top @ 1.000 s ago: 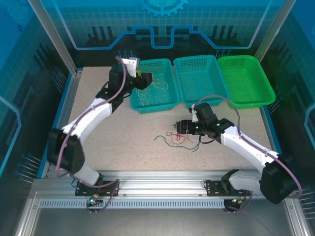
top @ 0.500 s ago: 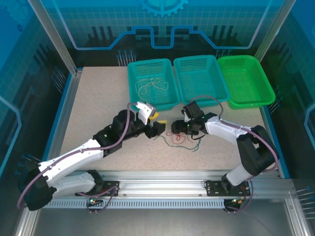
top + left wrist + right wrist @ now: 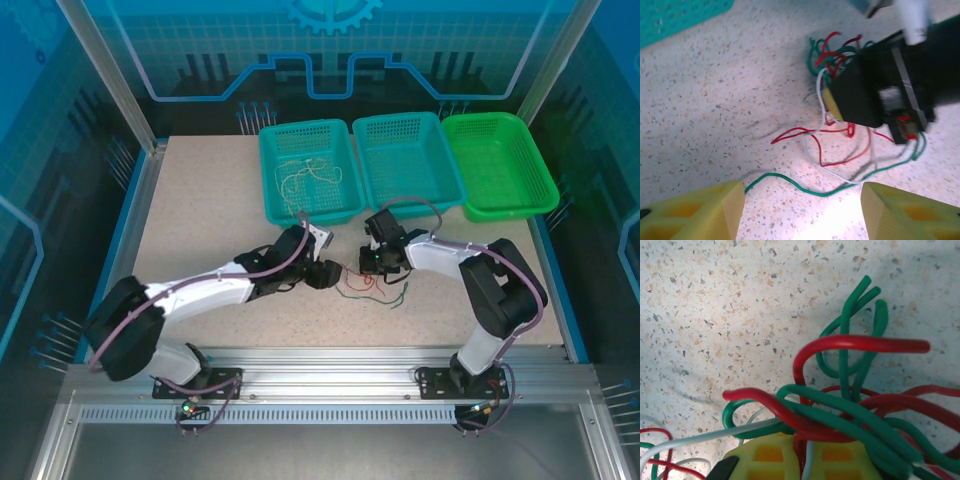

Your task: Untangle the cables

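Bundle of thin red, green and white cables [image 3: 374,286] is sitting mid-table on the speckled stone-look tabletop [image 3: 200,200]. The right gripper [image 3: 362,266] has clamped the knot's 10 o'clock end. In the wrist view its yellow pads [image 3: 750,467] are pinched together with strands squeezed between them. The left gripper [image 3: 326,273] is just beside the tangle at 9 o'clock, jaws spread and holding nothing. At 12 o'clock, 1 teal mesh plastic basket [image 3: 272,205] holds a few pale loose wires [image 3: 305,180].

no text, label, brand or number can be read. the back wall [image 3: 420,60] carries a gear drawing [image 3: 330,12], without any letters.
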`<state>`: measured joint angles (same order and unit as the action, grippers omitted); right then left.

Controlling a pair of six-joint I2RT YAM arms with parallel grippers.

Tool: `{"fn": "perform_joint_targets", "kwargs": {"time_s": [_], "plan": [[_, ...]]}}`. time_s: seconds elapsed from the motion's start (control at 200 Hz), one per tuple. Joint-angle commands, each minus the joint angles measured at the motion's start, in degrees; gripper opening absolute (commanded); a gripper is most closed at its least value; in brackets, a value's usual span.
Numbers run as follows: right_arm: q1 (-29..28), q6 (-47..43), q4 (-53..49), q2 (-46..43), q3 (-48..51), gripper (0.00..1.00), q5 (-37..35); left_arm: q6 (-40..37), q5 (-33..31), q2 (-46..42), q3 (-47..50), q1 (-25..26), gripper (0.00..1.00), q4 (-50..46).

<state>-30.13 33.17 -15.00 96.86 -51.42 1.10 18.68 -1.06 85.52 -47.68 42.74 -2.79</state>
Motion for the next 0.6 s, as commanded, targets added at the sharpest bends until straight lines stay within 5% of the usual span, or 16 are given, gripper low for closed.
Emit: {"fn": "perform_joint_targets", "kwargs": {"time_s": [0.0, 0.335, 0.595], "plan": [[-1.0, -1.1, 1.4, -2.8, 2.4, 0.03, 2.9, 3.4, 5.3, 2.8, -2.3, -1.9, 0.64, 4.3], [-2.5, -1.6, 1.6, -6.9, 2.4, 0.00, 6.5, 11.6, 22.2, 10.9, -0.6, -6.7, 0.60, 21.9], [-3.2, -1.7, 1.6, -8.4, 1.4, 0.00, 7.7, 14.3, 24.2, 14.4, 1.5, -6.8, 0.50, 28.6]]}}
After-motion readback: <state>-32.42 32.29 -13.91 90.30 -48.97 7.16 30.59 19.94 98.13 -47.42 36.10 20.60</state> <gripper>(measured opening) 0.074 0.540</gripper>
